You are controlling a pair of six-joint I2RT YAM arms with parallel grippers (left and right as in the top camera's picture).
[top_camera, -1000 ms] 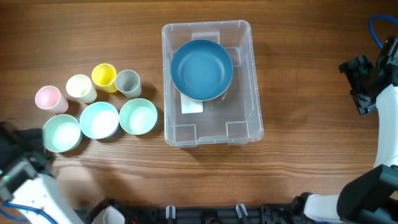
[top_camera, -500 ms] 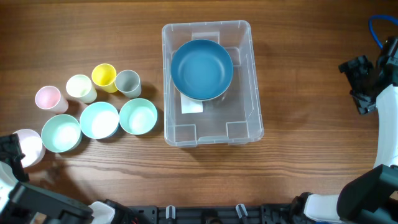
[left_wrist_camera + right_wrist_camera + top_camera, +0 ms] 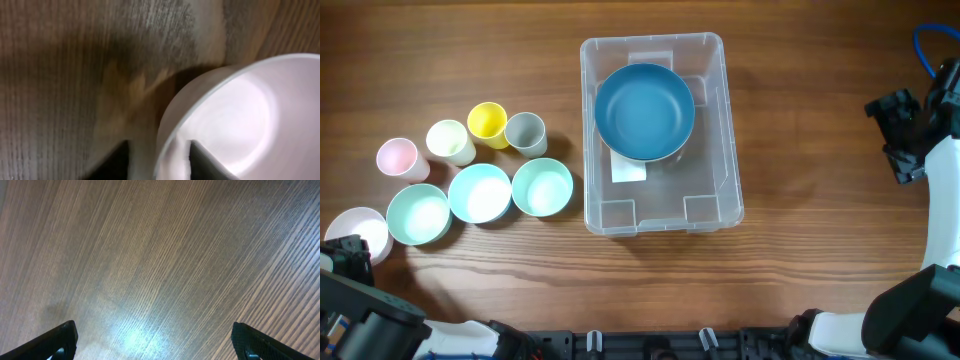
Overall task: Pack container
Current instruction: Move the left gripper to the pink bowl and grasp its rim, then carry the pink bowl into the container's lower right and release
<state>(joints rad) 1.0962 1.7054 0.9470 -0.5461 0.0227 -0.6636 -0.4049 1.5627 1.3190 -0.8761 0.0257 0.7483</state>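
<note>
A robotics lab: a brown wood-grain bench (image 3: 820,270), black arm mounts (image 3: 650,345) along its edge, a blue cable (image 3: 923,45).

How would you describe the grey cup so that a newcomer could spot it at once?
Find the clear container mid-table. Left of it runs a row of four small cups. The grey cup ends that row nearest the container, beside the yellow cup, and is the only grey one.

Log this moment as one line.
left claw: closing, astride pale bowl rim | right claw: open, over table | container: holds blue bowl
</note>
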